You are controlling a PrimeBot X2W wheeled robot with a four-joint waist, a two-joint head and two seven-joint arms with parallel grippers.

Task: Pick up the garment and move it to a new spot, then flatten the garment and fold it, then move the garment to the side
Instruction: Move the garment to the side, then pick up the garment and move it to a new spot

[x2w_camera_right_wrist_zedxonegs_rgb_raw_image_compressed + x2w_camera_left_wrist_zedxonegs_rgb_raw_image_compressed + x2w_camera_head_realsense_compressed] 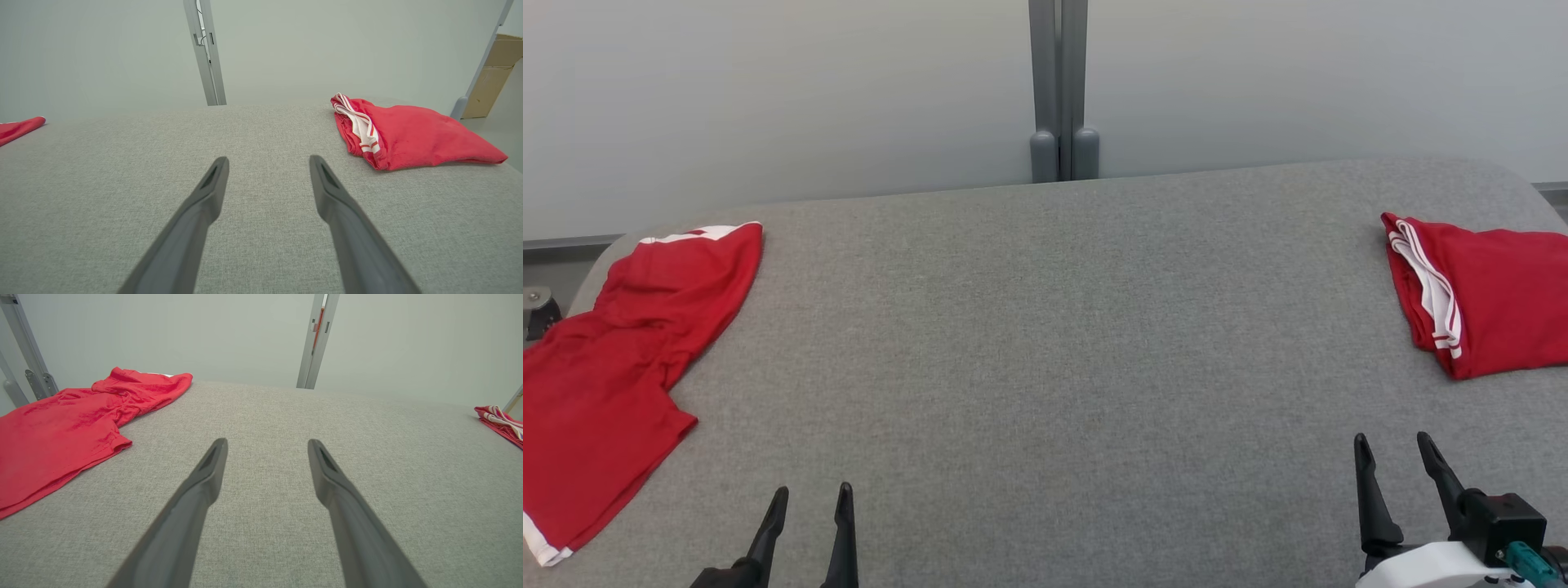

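Two hands hover over the near side of the tabletop, the left hand and the right hand, each with its two dark fingers apart and gripping nothing. Two red garments lie on this grey fabric surface. One is the unfolded red garment, rumpled and trimmed in white, far left of the grey post. The other is the folded red garment, white-striped, far right of the post. That post stands behind the tabletop's far edge against a pale wall, and one cardboard box stands well right of the post
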